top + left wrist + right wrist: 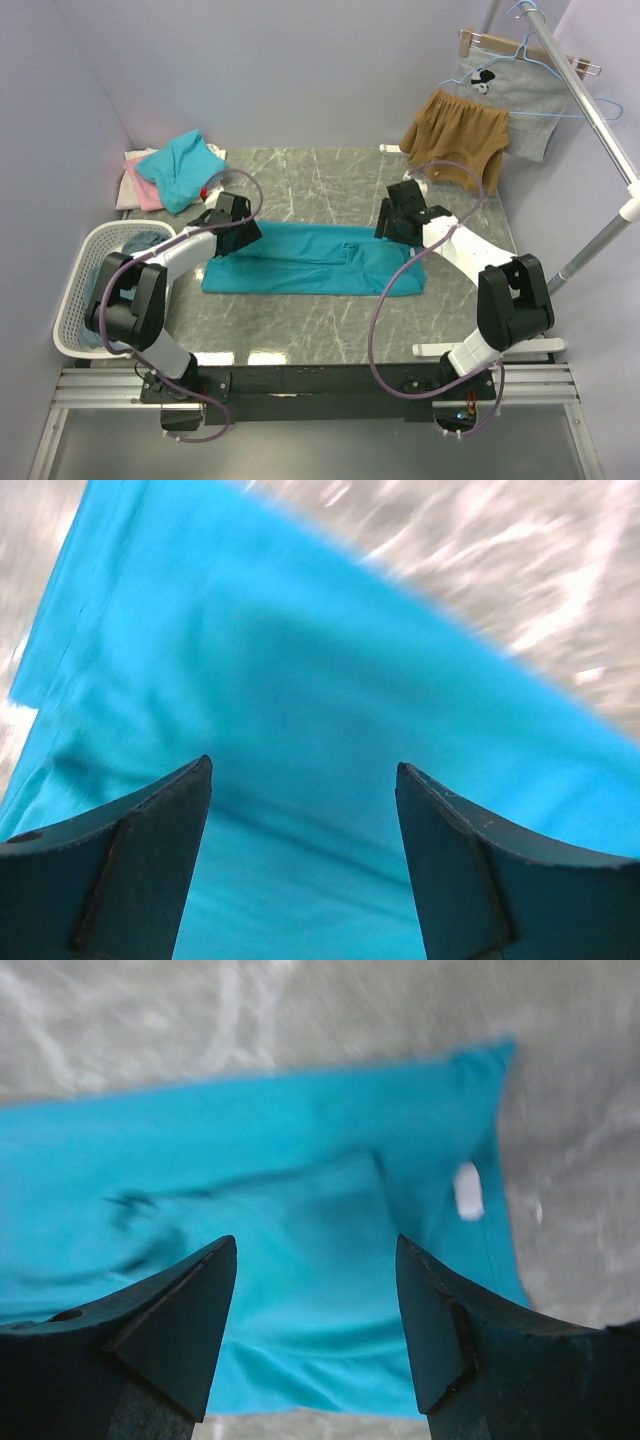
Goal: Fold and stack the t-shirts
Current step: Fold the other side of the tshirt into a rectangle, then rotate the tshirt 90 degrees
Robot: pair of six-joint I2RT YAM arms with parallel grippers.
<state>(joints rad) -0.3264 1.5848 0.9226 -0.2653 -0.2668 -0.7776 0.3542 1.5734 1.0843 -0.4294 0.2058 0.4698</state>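
The left gripper (235, 232) and right gripper (395, 225) are pictured with jaws spread wide and empty, positioned at opposite ends of a teal t-shirt (310, 262) laid flat on the marble table (330, 325). Other tees (178, 167) are heaped at the far-left corner, behind a white basket (72, 290).

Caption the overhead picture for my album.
Left claw and right claw, both open, over a teal t-shirt on the table.

Teal t-shirt (300, 680) — blurred edges (left wrist)
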